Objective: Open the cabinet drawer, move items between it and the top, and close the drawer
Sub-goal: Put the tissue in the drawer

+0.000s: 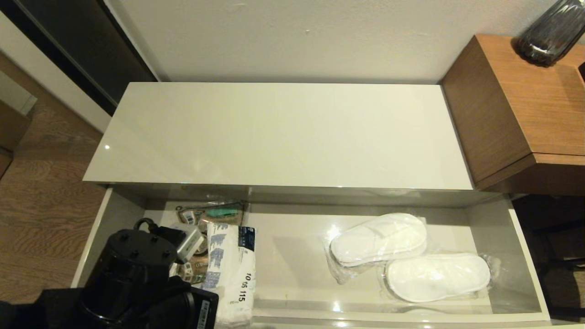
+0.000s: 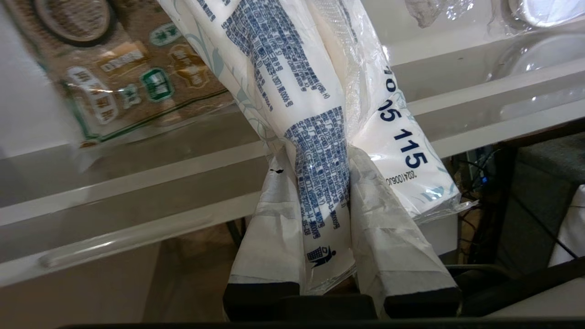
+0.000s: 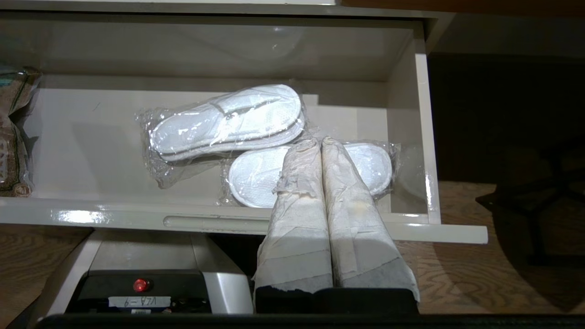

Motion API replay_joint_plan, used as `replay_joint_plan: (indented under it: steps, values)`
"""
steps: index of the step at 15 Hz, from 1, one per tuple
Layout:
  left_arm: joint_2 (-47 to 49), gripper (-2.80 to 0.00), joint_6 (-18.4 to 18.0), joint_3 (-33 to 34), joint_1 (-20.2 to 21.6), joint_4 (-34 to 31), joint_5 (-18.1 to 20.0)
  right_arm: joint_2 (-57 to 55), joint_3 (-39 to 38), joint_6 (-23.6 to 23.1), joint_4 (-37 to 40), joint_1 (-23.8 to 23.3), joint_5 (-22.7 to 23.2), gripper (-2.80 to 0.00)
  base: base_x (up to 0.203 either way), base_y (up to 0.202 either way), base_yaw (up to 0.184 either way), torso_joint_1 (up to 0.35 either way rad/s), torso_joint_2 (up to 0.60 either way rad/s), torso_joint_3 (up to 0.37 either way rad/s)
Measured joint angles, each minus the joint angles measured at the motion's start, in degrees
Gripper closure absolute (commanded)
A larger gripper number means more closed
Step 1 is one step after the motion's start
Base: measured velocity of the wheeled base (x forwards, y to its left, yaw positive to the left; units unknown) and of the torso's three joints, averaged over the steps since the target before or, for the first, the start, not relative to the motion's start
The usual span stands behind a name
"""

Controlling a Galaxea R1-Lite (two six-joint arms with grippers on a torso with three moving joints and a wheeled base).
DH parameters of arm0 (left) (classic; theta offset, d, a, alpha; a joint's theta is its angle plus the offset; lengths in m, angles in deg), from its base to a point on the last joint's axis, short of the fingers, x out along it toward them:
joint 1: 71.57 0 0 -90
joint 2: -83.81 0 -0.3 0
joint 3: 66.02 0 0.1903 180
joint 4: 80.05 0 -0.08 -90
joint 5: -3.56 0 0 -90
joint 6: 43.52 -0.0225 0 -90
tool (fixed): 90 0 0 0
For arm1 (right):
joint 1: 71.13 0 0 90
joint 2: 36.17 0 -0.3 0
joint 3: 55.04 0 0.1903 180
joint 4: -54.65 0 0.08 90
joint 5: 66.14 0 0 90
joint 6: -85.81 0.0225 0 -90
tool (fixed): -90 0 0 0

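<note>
The cabinet drawer (image 1: 525, 256) stands pulled out under the bare glossy top (image 1: 274, 137). My left gripper (image 2: 315, 155) is shut on the near end of the white tissue pack with blue print (image 2: 320, 91), which lies at the drawer's left (image 1: 231, 269) and reaches over the front rim. Two wrapped white slippers (image 1: 379, 237) (image 3: 228, 121) lie at the drawer's right. My right gripper (image 3: 320, 141) is shut on nothing, in front of the drawer front (image 3: 137, 217). A dark ring (image 2: 75, 18) is part of the pouch's front.
The brown patterned pouch (image 1: 201, 214) lies at the drawer's back left, beside the pack. A brown wooden side table (image 1: 525, 114) with a dark glass vase (image 1: 548, 36) stands right of the cabinet. The wall runs behind, with wood floor on the left.
</note>
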Motion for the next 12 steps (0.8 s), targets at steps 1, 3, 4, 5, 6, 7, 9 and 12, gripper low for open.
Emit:
replay_joint_plan:
  steps: [1,3,4,5,6,7,9,12]
  values:
    - [1.6,0.00,0.0,-0.3,0.0,1.5,0.3,0.0,0.0,0.0,0.0,0.0,0.0,0.00,0.000,0.000,0.000,0.000,0.00,0.000]
    - [6.6,0.00,-0.4,-2.1,-0.2,6.6,1.0,0.0,0.0,0.0,0.0,0.0,0.0,0.00,0.000,0.000,0.000,0.000,0.00,0.000]
    - [8.9,0.00,-0.6,-3.3,-0.4,9.4,1.0,0.0,0.0,0.0,0.0,0.0,0.0,0.00,0.000,0.000,0.000,0.000,0.00,0.000]
    - [11.8,0.00,-0.7,-4.6,-0.7,11.9,1.0,0.0,0.0,0.0,0.0,0.0,0.0,0.00,0.000,0.000,0.000,0.000,0.00,0.000]
    - [14.9,0.00,-0.9,-6.2,-1.2,14.1,0.9,0.0,0.0,0.0,0.0,0.0,0.0,0.00,0.000,0.000,0.000,0.000,0.00,0.000]
    - [18.1,0.00,-1.0,-8.1,-1.9,15.8,0.9,0.0,0.0,0.0,0.0,0.0,0.0,0.00,0.000,0.000,0.000,0.000,0.00,0.000]
    - [23.3,0.00,-0.9,-11.4,-3.6,17.3,0.8,0.0,0.0,0.0,0.0,0.0,0.0,0.00,0.000,0.000,0.000,0.000,0.00,0.000]
    - [30.0,0.00,-0.6,-15.2,-6.4,18.7,0.6,0.0,0.0,0.0,0.0,0.0,0.0,0.00,0.000,0.000,0.000,0.000,0.00,0.000]
